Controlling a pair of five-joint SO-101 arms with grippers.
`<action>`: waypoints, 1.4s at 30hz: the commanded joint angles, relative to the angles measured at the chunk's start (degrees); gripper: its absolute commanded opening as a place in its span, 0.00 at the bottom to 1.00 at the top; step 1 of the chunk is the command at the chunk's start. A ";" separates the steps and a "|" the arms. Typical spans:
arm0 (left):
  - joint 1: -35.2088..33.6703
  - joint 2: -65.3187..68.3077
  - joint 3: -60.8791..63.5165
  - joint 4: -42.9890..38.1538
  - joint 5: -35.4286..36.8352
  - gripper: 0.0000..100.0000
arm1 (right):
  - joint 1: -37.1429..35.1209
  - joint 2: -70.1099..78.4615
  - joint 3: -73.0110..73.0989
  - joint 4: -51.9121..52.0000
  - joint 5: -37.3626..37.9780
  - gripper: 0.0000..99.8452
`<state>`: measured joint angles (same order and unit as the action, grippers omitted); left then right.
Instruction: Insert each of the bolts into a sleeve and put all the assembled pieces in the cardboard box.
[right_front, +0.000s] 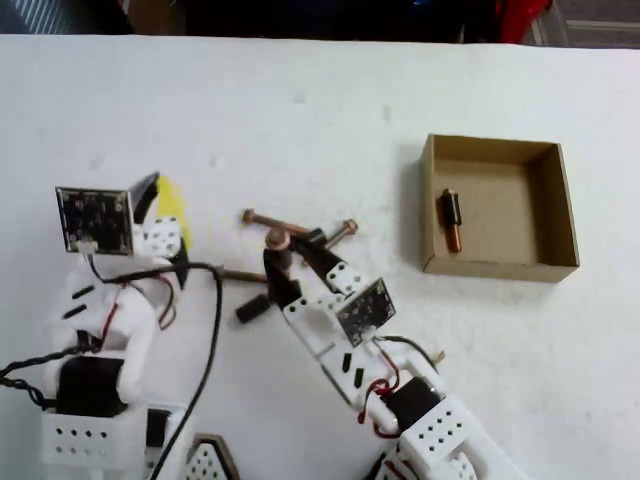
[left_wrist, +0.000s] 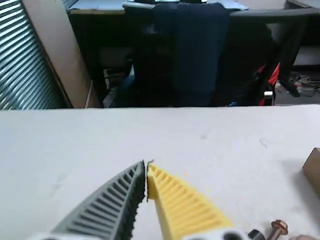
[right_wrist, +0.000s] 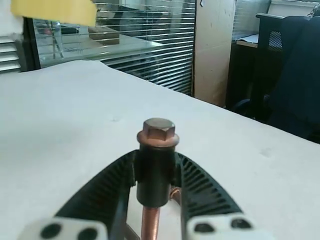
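Bolts (right_front: 262, 216), cable (right_front: 215, 325), right tool (right_wrist: 156, 162) gripping sleeve (right_wrist: 155, 184)

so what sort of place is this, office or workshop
Probably an office rather than a workshop: grey slatted window blinds, a dark high-backed office chair and a desk stand behind the white table.

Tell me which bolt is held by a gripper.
The bolt with the black sleeve around it, clamped in the right gripper. The other bolts lie loose on the table or in the box.

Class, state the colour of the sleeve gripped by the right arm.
The sleeve is black; the right wrist view shows it best.
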<state>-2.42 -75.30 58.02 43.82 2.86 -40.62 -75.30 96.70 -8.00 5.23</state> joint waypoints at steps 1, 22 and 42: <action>-2.86 -0.66 -2.55 8.09 -0.18 0.05 | 2.68 -0.92 -1.23 2.33 -0.35 0.02; -10.68 -0.66 15.03 6.86 -0.18 0.02 | 21.41 -0.92 -28.84 39.43 -0.44 0.02; -10.33 -0.66 19.96 6.86 -0.53 0.02 | 37.58 -0.31 -47.56 51.47 4.57 0.02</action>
<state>-12.35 -75.30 77.80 52.44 2.86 -5.19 -75.30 53.98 43.34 10.68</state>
